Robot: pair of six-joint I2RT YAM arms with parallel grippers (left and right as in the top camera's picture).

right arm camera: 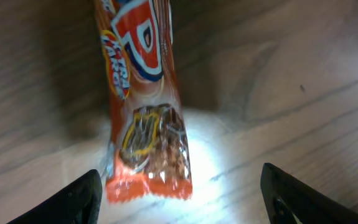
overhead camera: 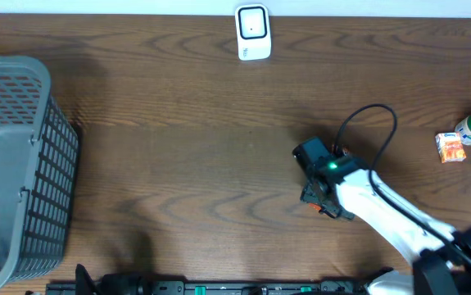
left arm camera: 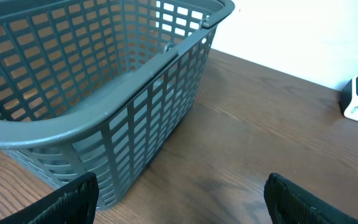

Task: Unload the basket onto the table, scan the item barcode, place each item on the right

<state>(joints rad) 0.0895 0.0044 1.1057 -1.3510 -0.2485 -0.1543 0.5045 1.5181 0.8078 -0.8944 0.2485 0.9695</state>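
Our right gripper point(right arm camera: 177, 196), jaws spread and gripping nothing, straddles the snack bar point(right arm camera: 144, 106), which lies flat on the table point(right arm camera: 291, 74), right of centre toward the near edge. Our left gripper point(left arm camera: 182, 199) hangs released, empty, beside the basket point(left arm camera: 104, 93).

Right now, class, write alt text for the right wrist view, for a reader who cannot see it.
An orange-red wrapped snack bar lies on a wooden table, its crimped near end in a bright patch of light. The camera's two dark fingers stand wide apart at the bottom corners, either side of the bar, not touching it.
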